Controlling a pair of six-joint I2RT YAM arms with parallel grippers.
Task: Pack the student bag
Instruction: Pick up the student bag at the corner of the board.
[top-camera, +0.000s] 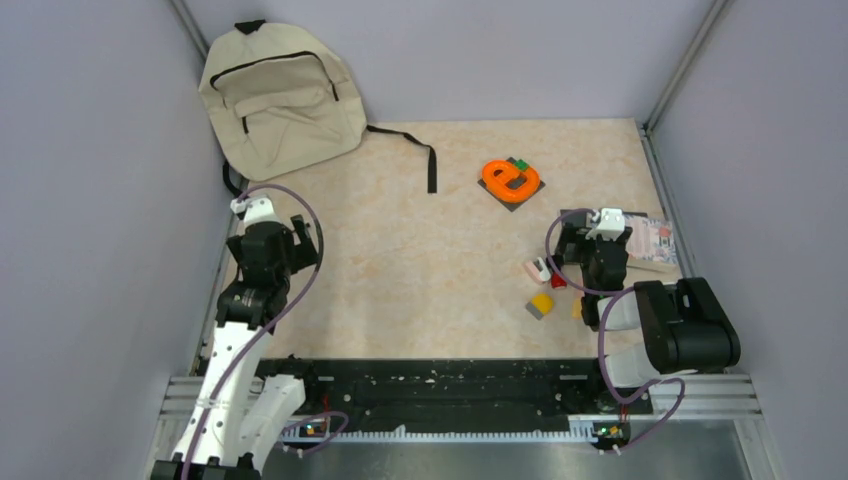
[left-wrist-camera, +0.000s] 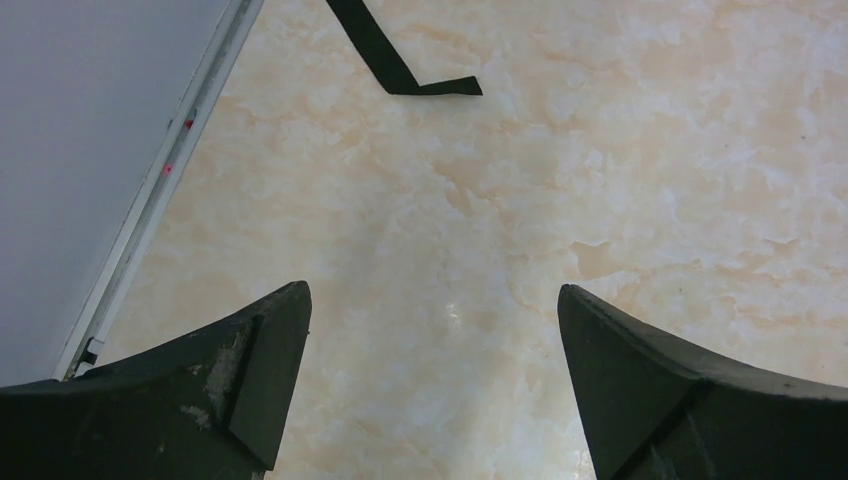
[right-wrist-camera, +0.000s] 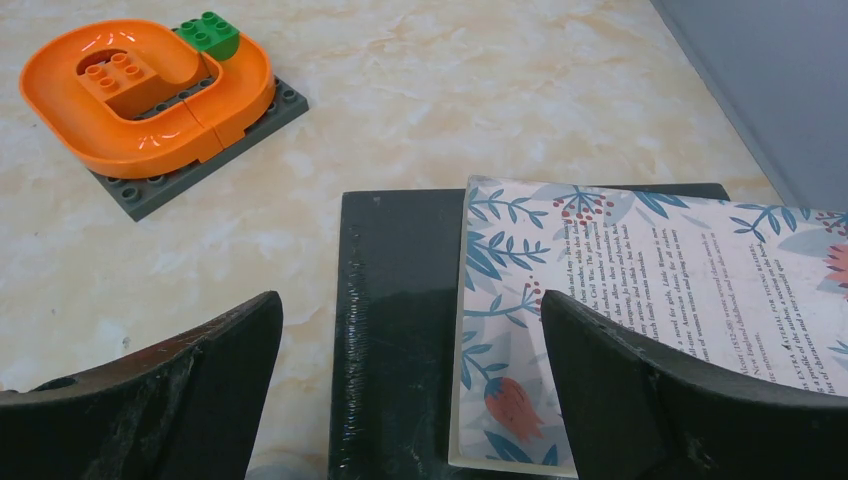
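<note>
Top external view: student bag (top-camera: 280, 95) sits in the far-left corner of the counter (top-camera: 420, 260), front pocket up. Its long axis runs far-to-near w/ a slight slant to the right, handle at the far end. Zips look shut from here, can't confirm. One black strap (top-camera: 420, 150) trails off to the right across the counter. My left claw (left-wrist-camera: 432, 300) is wide open w/ nothing in it, hanging over bare counter by the left wall. The bag lies straight ahead of it, on the far side, so the left arm is clearly the nearer one. The left wrist cam only catches the strap end, not the bag body. My right claw (right-wrist-camera: 410, 305) is also wide open and empty, low over a floral-cover book (right-wrist-camera: 640, 300) lying on a dark pad (right-wrist-camera: 400, 260) at the right edge. That puts it well apart from the bag, w/ the whole counter between. An orange brick track (top-camera: 511, 180) sits mid-far. Small pieces (top-camera: 541, 303) lie just left of the right claw. My read: nothing packed yet. Left goes far to open or hold the bag, right feeds items leftward. Main risk is the soft fabric sliding into the corner when pushed.
</note>
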